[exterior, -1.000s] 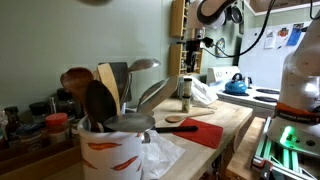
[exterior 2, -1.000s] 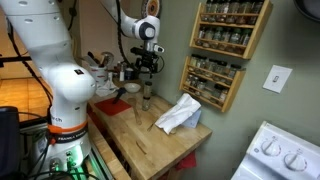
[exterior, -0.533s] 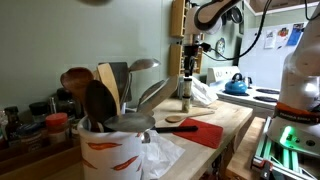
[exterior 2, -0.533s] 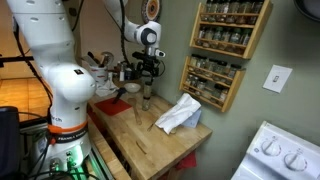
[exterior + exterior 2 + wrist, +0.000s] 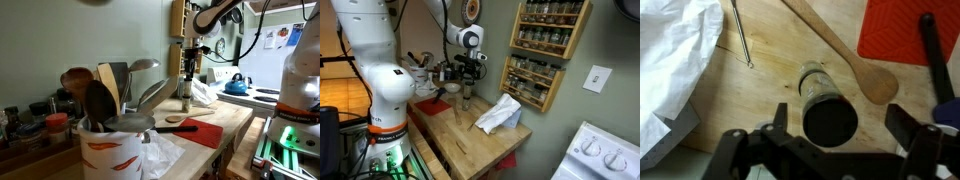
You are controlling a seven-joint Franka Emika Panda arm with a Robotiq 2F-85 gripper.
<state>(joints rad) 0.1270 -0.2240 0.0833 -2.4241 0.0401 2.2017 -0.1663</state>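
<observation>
Two small jars with black lids stand stacked on the wooden counter (image 5: 760, 95). They show in both exterior views (image 5: 185, 96) (image 5: 467, 96). My gripper (image 5: 840, 120) is open and hangs right above the upper jar, one finger on each side of the lid and not touching it. In an exterior view the gripper (image 5: 190, 66) sits just over the upper jar's top, and it also shows from the other side (image 5: 469, 74). A wooden spoon (image 5: 845, 55) lies close beside the jars.
A red mat (image 5: 892, 28) with a black handle (image 5: 936, 58) on it lies past the spoon. Crumpled white paper (image 5: 675, 55) and a thin metal rod (image 5: 740, 35) lie on the other side. A crock of utensils (image 5: 110, 148), spice racks (image 5: 545, 50) and a blue kettle (image 5: 236, 86) stand around.
My gripper has come down toward the upper jar's lid, staying open. The jars and the other things have not moved.
</observation>
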